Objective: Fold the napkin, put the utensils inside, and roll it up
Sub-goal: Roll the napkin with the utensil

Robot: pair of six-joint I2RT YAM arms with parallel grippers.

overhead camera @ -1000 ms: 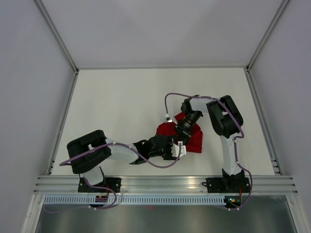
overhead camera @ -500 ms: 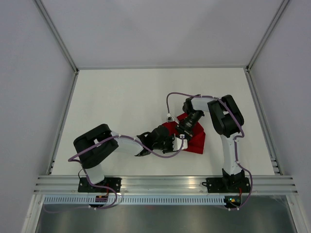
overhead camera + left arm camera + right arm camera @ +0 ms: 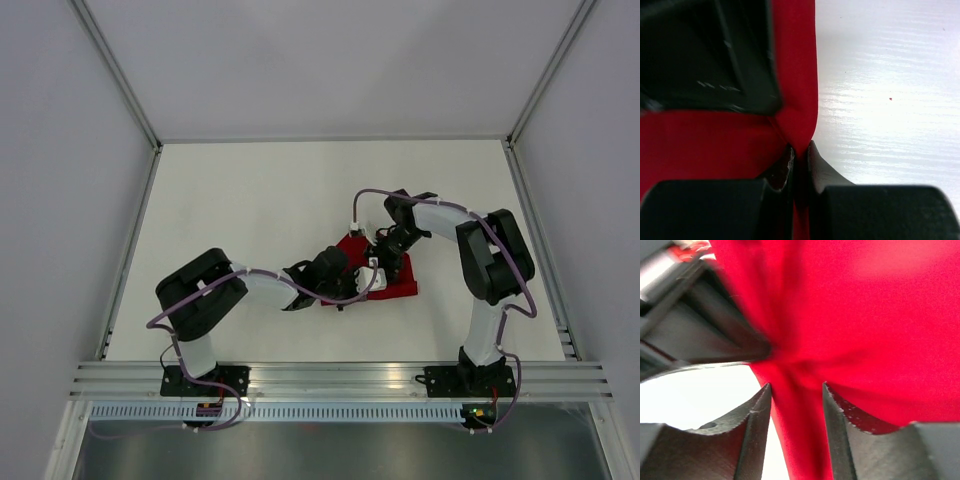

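The red napkin (image 3: 398,286) lies bunched small on the white table, between the two wrists. My left gripper (image 3: 349,286) is at its near edge. In the left wrist view the left gripper (image 3: 801,151) is shut on a pinched fold of the napkin (image 3: 715,142). My right gripper (image 3: 383,264) is over the napkin's top. In the right wrist view the right gripper (image 3: 796,390) is open, its jaws apart with a strand of napkin (image 3: 880,315) running between them. The utensils are hidden.
The white table (image 3: 250,200) stretches back and left of the napkin, bounded by grey walls and aluminium rails (image 3: 340,380) at the near edge. The other arm's dark body (image 3: 705,55) fills the upper left of the left wrist view.
My left gripper has closed on the napkin's edge. The right gripper has opened and its arm has swung right. The napkin has gathered into a smaller bundle.
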